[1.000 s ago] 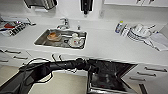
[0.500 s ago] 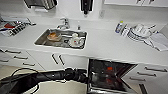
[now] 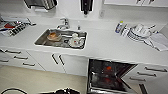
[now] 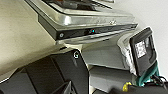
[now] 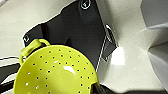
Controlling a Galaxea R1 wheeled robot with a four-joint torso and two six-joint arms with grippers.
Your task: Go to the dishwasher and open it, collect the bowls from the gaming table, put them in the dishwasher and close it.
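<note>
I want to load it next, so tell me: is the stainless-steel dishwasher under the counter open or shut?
Open. The stainless-steel dishwasher under the white counter has its door dropped forward, exposing the dark interior with racks inside.

Bright, even light washes the white counter [image 3: 105, 45] nearly featureless, and everything on it is soft with blur. The open dishwasher [image 3: 107, 75] is a dark cavity — detail lost in shadow. Its steel edge [image 4: 82, 20] glints in the left wrist view; glare spots the floor [image 5: 117, 56] — and a highlight the yellow-green colander [image 5: 55, 72].

The dishwasher [image 4: 82, 23] door hangs open (a blue light on its dark edge) above beige floor [image 4: 20, 37].
</note>
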